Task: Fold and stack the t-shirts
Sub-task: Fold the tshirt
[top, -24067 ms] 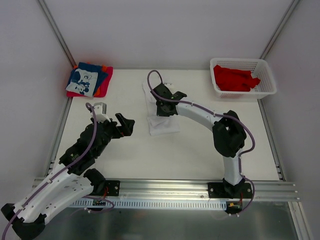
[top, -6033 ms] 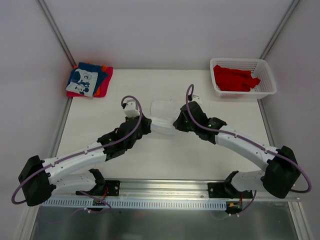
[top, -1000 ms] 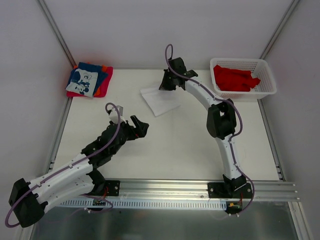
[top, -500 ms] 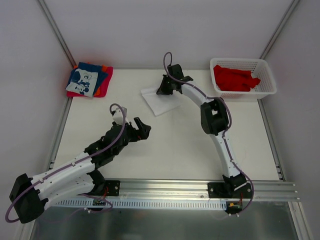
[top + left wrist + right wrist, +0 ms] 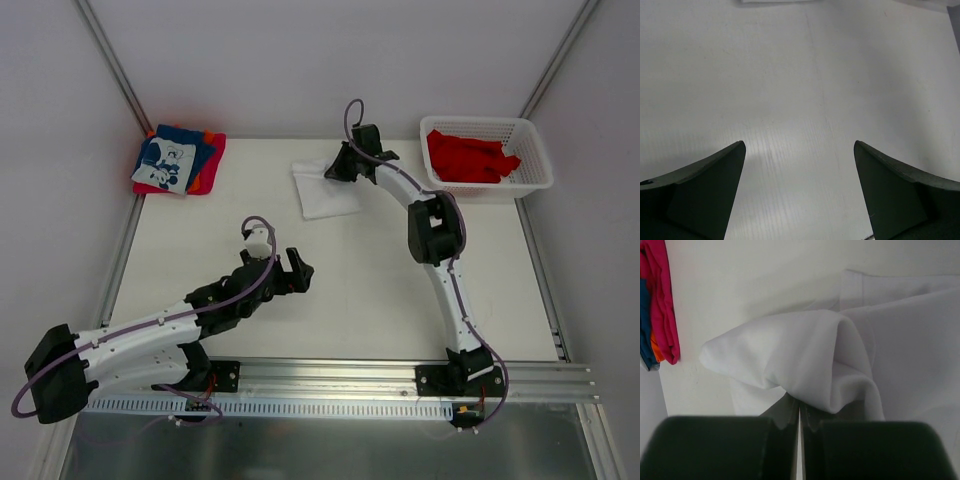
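The smooth white table carries a plastic lattice basket at its far right corner, with crumpled red t-shirts inside. A soft white t-shirt lies mid far edge, and the right jaws pinch a bunched fold of it. Folded blue, red and orange t-shirts are stacked in the far left corner. The left jaws gape wide over bare table, holding nothing.

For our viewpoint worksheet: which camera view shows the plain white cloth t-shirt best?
The top external view: nearly all of the plain white cloth t-shirt shows. The right wrist view gives a bunched fold pinched in the right claw and only part of the shirt lying flat; the left wrist view, at most a sliver.
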`<move>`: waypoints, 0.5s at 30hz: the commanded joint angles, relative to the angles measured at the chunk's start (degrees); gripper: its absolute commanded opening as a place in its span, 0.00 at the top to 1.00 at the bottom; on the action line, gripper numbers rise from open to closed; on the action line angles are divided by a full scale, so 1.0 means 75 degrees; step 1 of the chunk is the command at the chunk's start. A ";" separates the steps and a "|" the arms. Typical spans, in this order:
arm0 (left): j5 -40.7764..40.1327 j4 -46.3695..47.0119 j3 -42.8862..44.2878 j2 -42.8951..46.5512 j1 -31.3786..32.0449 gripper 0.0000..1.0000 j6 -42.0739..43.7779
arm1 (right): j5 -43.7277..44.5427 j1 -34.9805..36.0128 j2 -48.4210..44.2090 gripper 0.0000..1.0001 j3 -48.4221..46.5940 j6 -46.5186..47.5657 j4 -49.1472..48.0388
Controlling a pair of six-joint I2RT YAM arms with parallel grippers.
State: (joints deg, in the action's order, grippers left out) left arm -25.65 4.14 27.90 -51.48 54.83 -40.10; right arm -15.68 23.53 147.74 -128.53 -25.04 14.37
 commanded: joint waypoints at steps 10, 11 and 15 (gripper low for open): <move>-0.0459 0.0198 0.0440 -0.0284 0.0447 0.09 0.0049 | 0.0626 -0.0055 -0.2623 0.90 0.3881 0.0256 -0.1130; -0.0459 0.0198 0.0394 -0.0249 0.0459 0.09 0.0026 | 0.0626 -0.0044 -0.2776 0.89 0.4150 0.0245 -0.1177; -0.0436 0.0198 0.0276 -0.0050 0.0459 0.09 -0.0056 | 0.0451 0.0050 -0.3584 0.82 0.5813 -0.0094 -0.1762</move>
State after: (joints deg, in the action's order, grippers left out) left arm -27.59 4.05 29.23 -53.82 57.78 -40.07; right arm -12.32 23.24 126.76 -91.64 -24.71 5.02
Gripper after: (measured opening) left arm 0.907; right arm 0.160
